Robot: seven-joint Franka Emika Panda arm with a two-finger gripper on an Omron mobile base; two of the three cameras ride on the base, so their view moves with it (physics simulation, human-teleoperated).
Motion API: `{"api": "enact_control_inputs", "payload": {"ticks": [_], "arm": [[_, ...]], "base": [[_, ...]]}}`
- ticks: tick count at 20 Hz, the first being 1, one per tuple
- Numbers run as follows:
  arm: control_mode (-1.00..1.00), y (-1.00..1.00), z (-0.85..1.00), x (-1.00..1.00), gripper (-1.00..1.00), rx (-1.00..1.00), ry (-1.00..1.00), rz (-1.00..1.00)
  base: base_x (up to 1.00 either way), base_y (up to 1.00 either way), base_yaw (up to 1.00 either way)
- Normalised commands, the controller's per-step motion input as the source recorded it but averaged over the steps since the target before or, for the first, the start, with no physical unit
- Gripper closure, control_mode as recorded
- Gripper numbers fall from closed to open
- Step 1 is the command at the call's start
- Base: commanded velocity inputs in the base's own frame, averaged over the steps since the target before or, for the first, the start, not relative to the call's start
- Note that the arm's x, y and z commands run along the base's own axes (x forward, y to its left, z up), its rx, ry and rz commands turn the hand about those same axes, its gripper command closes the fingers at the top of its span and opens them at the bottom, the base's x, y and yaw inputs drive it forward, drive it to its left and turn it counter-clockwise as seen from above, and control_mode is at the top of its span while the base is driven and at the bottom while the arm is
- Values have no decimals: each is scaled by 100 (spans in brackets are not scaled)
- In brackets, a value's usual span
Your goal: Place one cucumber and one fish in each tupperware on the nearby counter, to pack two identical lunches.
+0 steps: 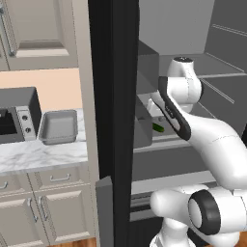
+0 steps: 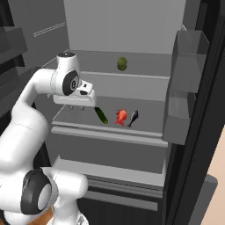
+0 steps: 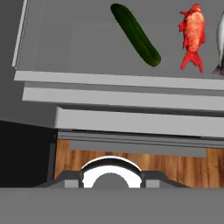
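- The cucumber [image 3: 135, 34] has a smooth, slightly glossy dark-green skin.
- The red fish [image 3: 193, 35] looks scaly and rough.
- The fridge shelf [image 3: 70, 39] is plain matt grey.
- The counter [image 1: 34, 154] looks like polished marbled stone.
- The tray [image 1: 58, 128] is matt grey.
- The floor [image 3: 175, 164] is wood plank.

My left base camera sits behind the arm, facing the counter [image 1: 43, 154] and fridge edge. My right one faces the fridge shelf [image 2: 110, 127] nearer. Both share it; my hand camera looks down on its front
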Motion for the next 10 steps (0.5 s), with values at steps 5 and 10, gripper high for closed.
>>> {"api": "enact_control_inputs", "payload": {"ticks": [5,10], "arm": [[-100,-6,3,-19,-100,1,-9,0],[-100,-38,25,-43,-100,0,-27,-2]], "base": [[0,0,0],[0,0,0]]}}
